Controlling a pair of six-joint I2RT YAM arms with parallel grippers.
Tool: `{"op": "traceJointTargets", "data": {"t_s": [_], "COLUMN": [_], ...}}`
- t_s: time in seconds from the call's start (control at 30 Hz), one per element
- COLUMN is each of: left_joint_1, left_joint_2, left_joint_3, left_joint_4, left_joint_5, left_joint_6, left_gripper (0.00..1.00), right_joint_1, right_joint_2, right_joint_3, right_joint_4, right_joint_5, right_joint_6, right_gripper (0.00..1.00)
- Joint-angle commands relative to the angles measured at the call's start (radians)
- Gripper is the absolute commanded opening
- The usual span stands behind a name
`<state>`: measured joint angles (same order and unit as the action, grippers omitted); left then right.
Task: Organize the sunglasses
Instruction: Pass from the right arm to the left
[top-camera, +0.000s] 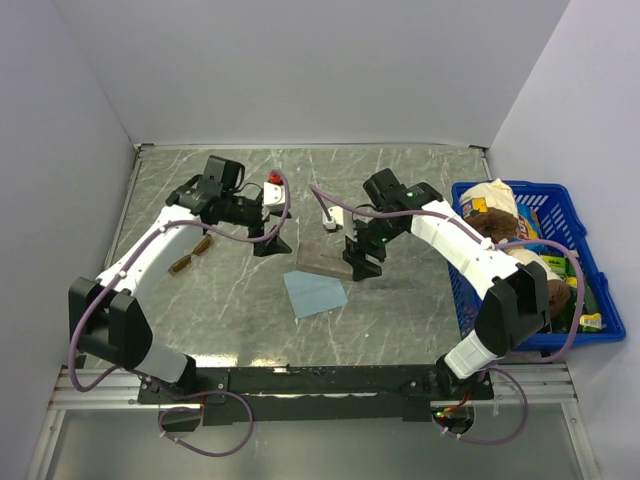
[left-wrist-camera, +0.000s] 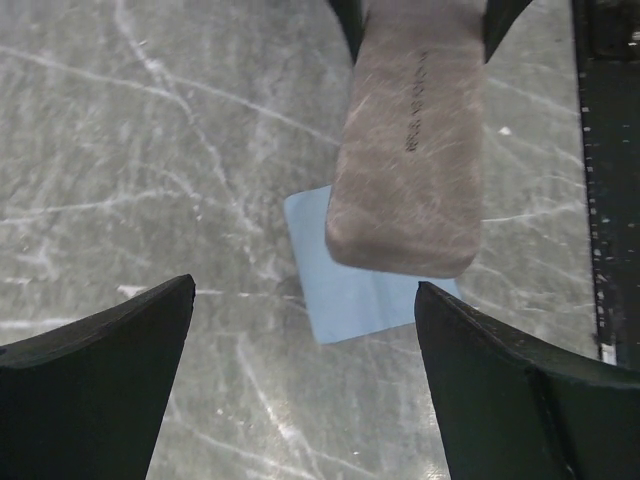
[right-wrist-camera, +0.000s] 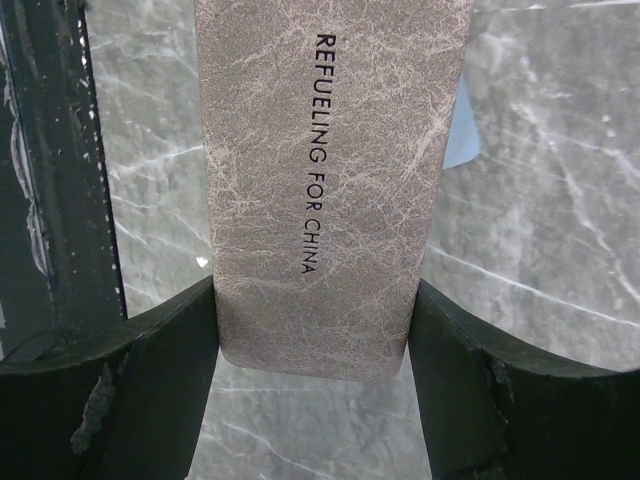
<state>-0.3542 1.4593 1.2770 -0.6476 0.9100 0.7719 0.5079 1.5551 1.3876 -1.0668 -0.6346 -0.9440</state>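
Nearest the arm bases, the light blue cloth (top-camera: 315, 294) lies flat on the table (top-camera: 420, 310), just below centre in the top view. Just beyond it, the right fingers (right-wrist-camera: 160, 370) are clamped on one short end of the grey-brown case (top-camera: 322, 257), one finger on each side. Held only by that end, the case could pivot or slip out if it is pulled or pried open. Its free end sits over the cloth's corner in the left wrist view but is held well clear of the cloth. The left fingers (left-wrist-camera: 100, 370) are spread wide with nothing between them, pointing at the case from its upper left. The sunglasses (top-camera: 192, 254) lie at the frame's left middle, well apart from both pairs of fingers and beside the left forearm. A careless swing of that arm could knock them away.
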Motion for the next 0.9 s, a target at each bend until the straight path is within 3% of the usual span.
{"op": "traceJointTargets", "data": {"t_s": [0.0,0.2,0.6,0.87], "left_joint_1": [-0.028,-0.089,-0.155,-0.190], "left_joint_2": [0.041,0.091,0.136,0.174], "left_joint_3": [0.082,0.131,0.117,0.147], "left_joint_4": [-0.139,-0.204,-0.072,-0.093], "left_joint_5": [0.125,0.116,0.053,0.004], "left_joint_6": [0.098,0.121,0.011,0.010], "left_gripper": [0.96,0.96,0.97,0.96], "right_joint_1": [0.004,0.006,0.003,0.004], "right_joint_2": [-0.026,-0.032,-0.055,-0.069], "right_joint_3": [-0.013,-0.016,-0.033,-0.041], "right_joint_4": [0.025,0.045,0.065,0.097], "right_joint_5": [-0.050,-0.053,-0.068,-0.073], "right_joint_6": [-0.033,-0.027,-0.021,-0.003], "right_gripper": [0.11,0.11,0.09,0.09]}}
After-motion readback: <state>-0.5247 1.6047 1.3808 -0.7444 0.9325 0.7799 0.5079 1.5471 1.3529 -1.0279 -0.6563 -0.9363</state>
